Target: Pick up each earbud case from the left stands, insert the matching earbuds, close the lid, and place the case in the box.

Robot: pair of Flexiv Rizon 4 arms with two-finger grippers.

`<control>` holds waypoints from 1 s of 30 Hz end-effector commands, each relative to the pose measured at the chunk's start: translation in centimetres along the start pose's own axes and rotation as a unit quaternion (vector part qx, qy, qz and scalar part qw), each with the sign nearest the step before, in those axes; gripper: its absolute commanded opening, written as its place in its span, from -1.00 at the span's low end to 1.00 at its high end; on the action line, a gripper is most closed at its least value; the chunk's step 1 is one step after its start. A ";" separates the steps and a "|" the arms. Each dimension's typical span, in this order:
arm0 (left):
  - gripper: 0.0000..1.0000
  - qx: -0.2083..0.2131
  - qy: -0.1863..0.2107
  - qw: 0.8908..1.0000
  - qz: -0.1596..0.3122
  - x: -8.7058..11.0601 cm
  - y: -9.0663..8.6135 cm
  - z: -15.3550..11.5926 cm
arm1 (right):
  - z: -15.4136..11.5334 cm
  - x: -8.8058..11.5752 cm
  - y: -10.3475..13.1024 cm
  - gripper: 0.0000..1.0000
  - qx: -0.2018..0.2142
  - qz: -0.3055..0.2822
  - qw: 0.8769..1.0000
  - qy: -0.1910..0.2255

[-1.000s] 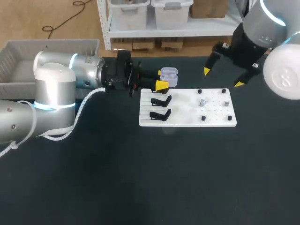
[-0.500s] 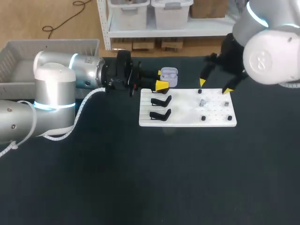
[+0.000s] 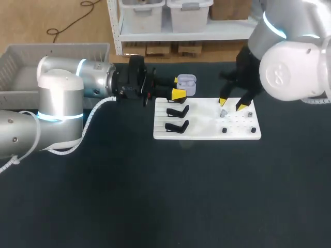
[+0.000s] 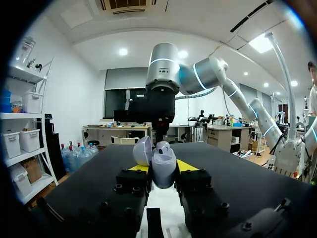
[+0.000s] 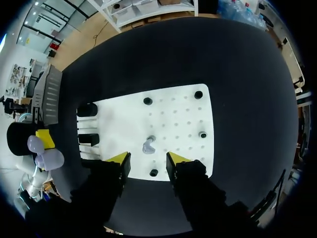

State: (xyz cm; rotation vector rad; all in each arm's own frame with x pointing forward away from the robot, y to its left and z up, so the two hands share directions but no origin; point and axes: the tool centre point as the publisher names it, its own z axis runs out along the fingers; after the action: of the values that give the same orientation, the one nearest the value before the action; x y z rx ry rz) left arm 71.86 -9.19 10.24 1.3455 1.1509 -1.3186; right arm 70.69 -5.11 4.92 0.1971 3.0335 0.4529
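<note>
My left gripper [image 3: 178, 92] is shut on a lavender earbud case [image 3: 185, 83] with its lid open, held just beyond the back left corner of the white board [image 3: 207, 130]. In the left wrist view the earbud case [image 4: 163, 167] sits upright between the yellow fingertips [image 4: 186, 165]. My right gripper [image 3: 231, 104] hangs open over the board's peg side. A small grey earbud [image 5: 148, 146] lies just ahead of the right gripper [image 5: 147, 159], between its tips and untouched. A second earbud [image 3: 250, 114] rests further right.
Two empty black stands [image 3: 177, 111] [image 3: 177, 126] occupy the board's left side. Black pegs [image 5: 198, 94] dot its right half. A grey basket [image 3: 57, 51] stands at the far left behind my left arm. Dark tabletop stretches in front of the board.
My right arm came down and leftward from the back right until it is over the board's earbud, and its fingers narrowed. The left arm and the case stayed still.
</note>
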 end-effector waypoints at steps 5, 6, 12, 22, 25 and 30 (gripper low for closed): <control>-1.00 0.000 0.001 1.000 0.000 0.0 0.0 0.0 | 1.0 0.6 0.4 -0.09 0.010 -0.014 1.000 -0.011; -1.00 0.000 0.001 1.000 0.000 0.0 0.0 0.0 | 1.2 0.7 0.3 -0.10 0.012 -0.016 1.000 -0.010; -1.00 0.000 0.001 1.000 0.000 0.0 0.0 0.0 | 2.5 0.3 0.0 -0.13 0.025 -0.013 1.000 -0.009; -1.00 0.000 0.001 1.000 0.000 0.0 0.0 0.0 | 3.1 -0.2 0.0 -0.21 0.027 0.002 1.000 -0.016; -1.00 0.000 0.001 1.000 0.000 0.0 0.0 0.0 | 3.0 -0.3 -0.1 -0.25 0.028 0.004 0.999 -0.019; -1.00 0.000 0.001 1.000 0.000 0.0 0.0 0.0 | 3.0 -0.3 -0.1 -0.33 0.030 0.007 0.999 -0.022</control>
State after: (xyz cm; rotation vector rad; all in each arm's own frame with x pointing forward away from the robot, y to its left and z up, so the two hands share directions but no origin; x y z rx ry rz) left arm 71.86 -9.19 10.24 1.3455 1.1509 -1.3186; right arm 71.51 -4.38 2.02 0.2252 3.0151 0.3588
